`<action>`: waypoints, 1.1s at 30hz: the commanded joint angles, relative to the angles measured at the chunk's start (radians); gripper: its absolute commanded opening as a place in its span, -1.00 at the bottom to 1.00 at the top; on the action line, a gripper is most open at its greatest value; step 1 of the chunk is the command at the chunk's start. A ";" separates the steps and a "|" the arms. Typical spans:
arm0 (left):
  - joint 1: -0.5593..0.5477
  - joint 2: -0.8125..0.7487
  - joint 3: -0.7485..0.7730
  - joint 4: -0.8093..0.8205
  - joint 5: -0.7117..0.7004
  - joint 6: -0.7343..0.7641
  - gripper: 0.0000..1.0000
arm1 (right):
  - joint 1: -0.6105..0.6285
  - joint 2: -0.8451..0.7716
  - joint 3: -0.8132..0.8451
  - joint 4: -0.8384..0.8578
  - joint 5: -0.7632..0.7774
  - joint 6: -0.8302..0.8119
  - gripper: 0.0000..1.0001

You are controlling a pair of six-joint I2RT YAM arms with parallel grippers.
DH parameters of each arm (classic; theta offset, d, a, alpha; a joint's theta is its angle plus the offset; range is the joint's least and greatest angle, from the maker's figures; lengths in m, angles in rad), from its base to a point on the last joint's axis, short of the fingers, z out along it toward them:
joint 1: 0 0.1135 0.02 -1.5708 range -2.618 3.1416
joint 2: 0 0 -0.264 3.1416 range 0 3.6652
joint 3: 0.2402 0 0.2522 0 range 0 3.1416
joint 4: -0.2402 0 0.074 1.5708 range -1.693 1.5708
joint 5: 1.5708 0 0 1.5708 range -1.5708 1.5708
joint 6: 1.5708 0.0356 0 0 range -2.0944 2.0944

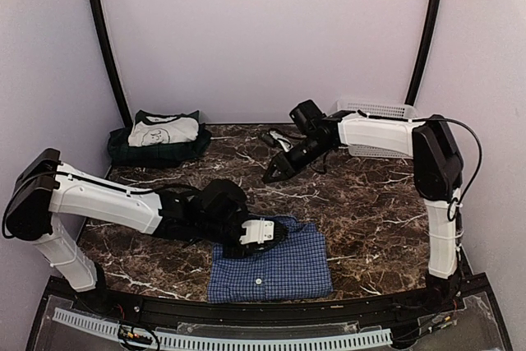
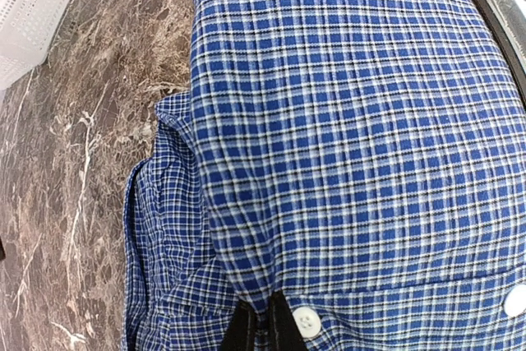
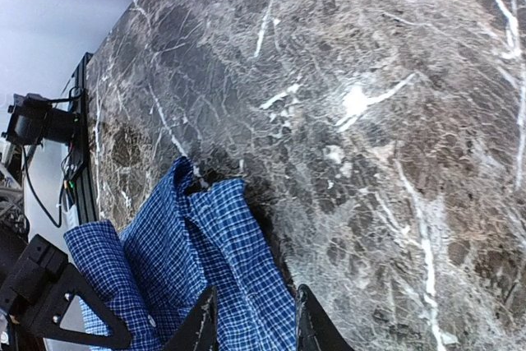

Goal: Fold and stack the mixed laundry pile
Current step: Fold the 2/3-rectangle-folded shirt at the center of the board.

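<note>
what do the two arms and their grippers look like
Both match: the left arm and right arm have smooth white link shells joined by bulky black joints. A thin black cable loops off the right arm's elbow. The left gripper has a black body with a white plate and slim black fingers. The right gripper looks black, with two tapered fingers.

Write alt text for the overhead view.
The left claw sits at the far edge of a folded blue checked shirt on a marble table. The right claw hangs open mid-table; folded clothes lie back left, a white basket back right.
</note>
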 commanded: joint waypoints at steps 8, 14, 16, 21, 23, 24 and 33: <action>0.034 -0.049 0.065 -0.118 0.002 0.025 -1.00 | 0.049 0.188 0.030 -0.036 -0.072 -0.036 -1.00; 0.078 -0.051 0.104 -0.155 -0.002 0.067 -1.00 | 0.051 0.231 0.019 -0.038 -0.061 -0.046 -1.00; 0.092 -0.046 0.118 -0.158 -0.005 0.088 -1.00 | 0.052 0.232 0.013 -0.038 -0.061 -0.048 -1.00; 0.139 -0.003 0.165 -0.155 -0.014 0.147 -1.00 | 0.053 0.229 0.009 -0.036 -0.065 -0.050 -1.00; 0.153 0.021 0.181 -0.142 -0.016 0.165 -1.00 | 0.053 0.226 0.008 -0.035 -0.068 -0.050 -1.00; 0.157 0.039 0.187 -0.136 -0.016 0.176 -1.00 | 0.052 0.225 0.008 -0.036 -0.069 -0.051 -1.00; 0.178 0.140 0.193 -0.029 -0.021 0.216 -0.99 | 0.050 0.212 0.008 -0.031 -0.050 -0.040 -1.00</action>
